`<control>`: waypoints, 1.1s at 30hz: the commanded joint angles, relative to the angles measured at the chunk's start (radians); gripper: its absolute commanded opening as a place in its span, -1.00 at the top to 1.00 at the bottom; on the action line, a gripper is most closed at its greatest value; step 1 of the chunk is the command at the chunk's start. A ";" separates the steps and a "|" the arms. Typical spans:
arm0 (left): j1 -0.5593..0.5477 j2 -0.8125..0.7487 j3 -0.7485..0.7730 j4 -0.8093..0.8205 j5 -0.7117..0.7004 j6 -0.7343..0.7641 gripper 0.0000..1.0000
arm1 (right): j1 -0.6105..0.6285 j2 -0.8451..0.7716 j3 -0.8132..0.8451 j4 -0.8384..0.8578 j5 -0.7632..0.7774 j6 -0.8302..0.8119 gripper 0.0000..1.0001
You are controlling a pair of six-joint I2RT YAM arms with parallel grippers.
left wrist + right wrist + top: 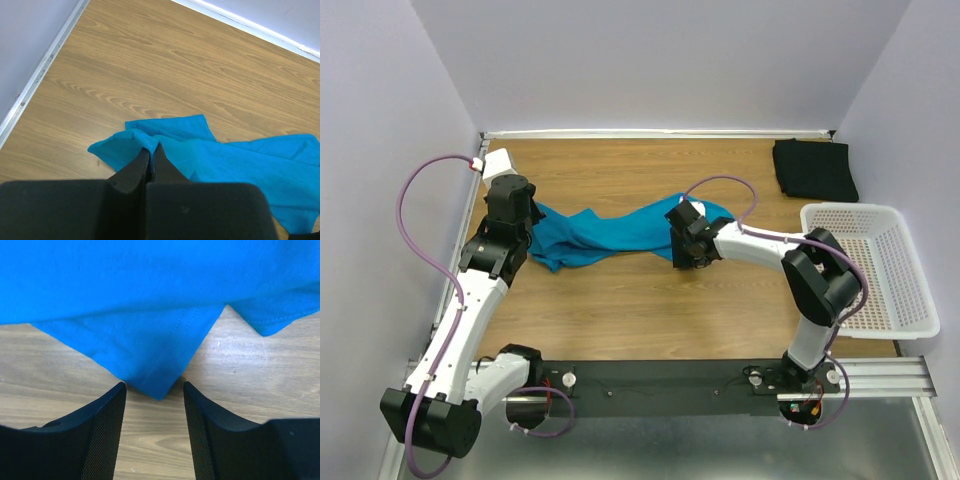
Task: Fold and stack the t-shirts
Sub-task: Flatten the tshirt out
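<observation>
On the wooden worktop (650, 310) a teal t-shirt (610, 232) lies crumpled across the middle, its left end pinched in the clenched left hand (151, 147). The right hand (154, 390) stands released at a hem corner of its right end; a folded black t-shirt (814, 168) lies in the far right corner.

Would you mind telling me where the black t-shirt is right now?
In the top view, the black t-shirt lies folded in the far right corner of the table, just beyond the white basket.
</observation>
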 commanded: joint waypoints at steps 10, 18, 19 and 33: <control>0.007 0.007 0.010 0.038 0.019 0.010 1.00 | 0.031 0.132 0.045 -0.029 0.078 0.036 0.22; 0.010 0.012 0.071 0.028 -0.033 0.001 1.00 | 0.030 -0.006 0.073 -0.127 0.301 -0.050 0.99; 0.013 0.026 0.091 0.028 -0.039 0.001 1.00 | 0.030 -0.033 0.111 -0.158 0.337 -0.103 0.99; 0.053 0.251 0.896 0.066 -0.127 0.048 1.00 | -0.065 -0.259 0.858 -0.205 0.835 -0.653 0.99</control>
